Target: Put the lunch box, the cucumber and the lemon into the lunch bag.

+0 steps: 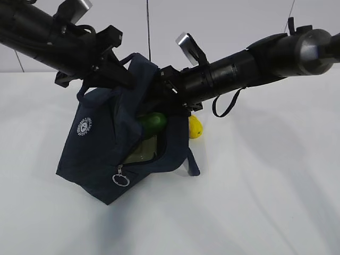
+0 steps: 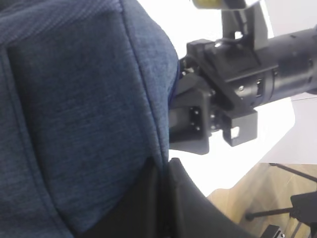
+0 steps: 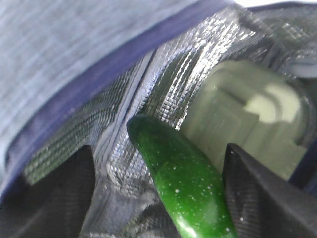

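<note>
Right wrist view sat closest to the action. The cucumber [image 3: 185, 183] filled the lower middle of that frame, dark green and shiny. The right gripper [image 3: 158, 193] had one black finger [image 3: 54, 198] at the lower left and another at the lower right. The cucumber lay between them, but there was a gap on the left side, so the fingers were spread and not squeezing it. Silver lining of the lunch bag [image 3: 163, 84] was all around. Farther in, at the right of the frame, was the lunch box [image 3: 252, 109] with its pale green lid, a bit blurry.

Left wrist view showed mostly blue cloth of the lunch bag [image 2: 74, 114] on the left side. The right arm's black wrist [image 2: 233, 99] was at the upper right. I could not tell how the left gripper's fingers stood.

Exterior view showed the lunch bag [image 1: 101, 154] in the middle left, tipped over with its mouth open. The cucumber [image 1: 154, 122] poked into the opening, and the lunch box [image 1: 143, 150] was inside, below it. The lemon [image 1: 195, 127] was on the white table [image 1: 265, 202] just right of the bag. The left gripper [image 1: 114, 66] was up against the top of the bag. A metal ring pull [image 1: 121, 180] hung at the bag's lower front.
</note>
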{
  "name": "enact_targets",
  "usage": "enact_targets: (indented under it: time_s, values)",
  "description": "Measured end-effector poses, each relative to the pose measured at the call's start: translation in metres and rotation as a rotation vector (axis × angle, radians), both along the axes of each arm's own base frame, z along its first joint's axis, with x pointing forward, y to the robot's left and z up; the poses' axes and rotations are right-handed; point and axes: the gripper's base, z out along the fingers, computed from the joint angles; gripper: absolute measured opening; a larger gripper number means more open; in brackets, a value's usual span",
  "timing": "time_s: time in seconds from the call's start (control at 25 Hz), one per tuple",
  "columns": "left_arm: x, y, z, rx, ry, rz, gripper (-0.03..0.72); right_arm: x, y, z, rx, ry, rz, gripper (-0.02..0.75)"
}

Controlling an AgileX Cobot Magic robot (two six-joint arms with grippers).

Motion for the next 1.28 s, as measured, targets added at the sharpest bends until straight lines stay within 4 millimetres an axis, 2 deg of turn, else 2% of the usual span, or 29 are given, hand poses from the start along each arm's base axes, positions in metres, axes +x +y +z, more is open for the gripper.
enact_targets:
  time_s: [0.44, 0.68, 0.84, 1.12, 1.28]
  values:
    - [0.000, 0.000, 0.000, 0.000, -0.001, 0.002, -0.005, 0.002, -0.006, 0.002, -0.005, -0.042, 0.031, 0.604]
    - [0.000, -0.001, 0.002, -0.027, 0.004, 0.011, -0.005, 0.017, -0.014, 0.023, 0.011, -0.123, 0.008, 0.596]
    - [0.001, -0.001, 0.002, -0.031, 0.000, 0.011, -0.005, 0.018, -0.015, 0.033, -0.028, -0.175, 0.076, 0.594]
    - [0.000, -0.001, 0.001, -0.018, -0.007, -0.001, -0.005, 0.014, -0.027, 0.027, -0.163, -0.142, 0.164, 0.592]
    - [0.000, 0.001, -0.001, 0.028, -0.024, -0.021, -0.005, 0.018, -0.044, 0.026, -0.168, -0.113, 0.150, 0.592]
